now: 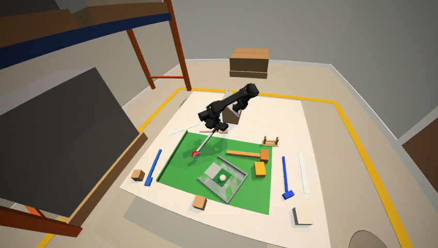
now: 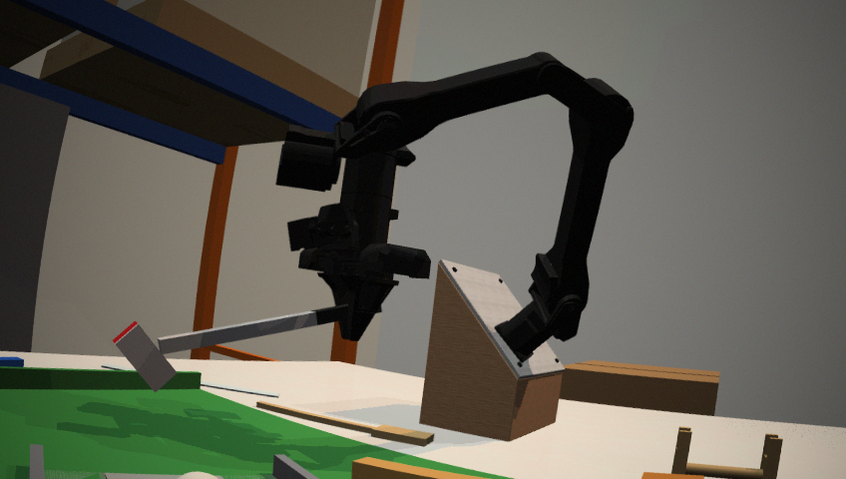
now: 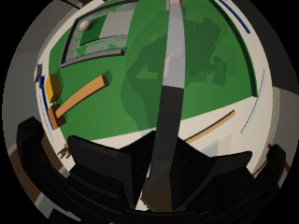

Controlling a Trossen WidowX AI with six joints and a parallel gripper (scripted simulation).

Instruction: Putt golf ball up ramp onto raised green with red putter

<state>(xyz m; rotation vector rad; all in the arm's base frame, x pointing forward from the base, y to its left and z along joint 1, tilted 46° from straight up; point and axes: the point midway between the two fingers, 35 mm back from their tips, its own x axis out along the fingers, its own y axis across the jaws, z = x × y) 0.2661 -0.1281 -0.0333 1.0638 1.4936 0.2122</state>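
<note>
My gripper (image 1: 217, 129) (image 2: 354, 329) (image 3: 162, 135) is shut on the dark grip of the red putter (image 1: 205, 142) (image 2: 248, 330) (image 3: 175, 56). The shaft slopes down from the fingers to a grey head with a red face, held over the green mat (image 1: 172, 176). The white golf ball (image 1: 222, 177) (image 3: 85, 25) is on the raised green (image 1: 216, 177) (image 3: 95, 30), inside the grey rails past the ramp (image 1: 211, 169) (image 3: 117, 23). Only the ball's top shows in the exterior view. These frames do not tell whether it is still.
An orange mallet (image 1: 246, 154) (image 3: 81, 95) and a yellow block (image 1: 260, 169) (image 3: 52, 89) lie right of the ramp. A dark green rail (image 1: 172, 155) edges the mat's left side. Blue clubs (image 1: 154, 166) (image 1: 285, 175) lie at both sides. A wooden rack (image 1: 270, 143) stands behind.
</note>
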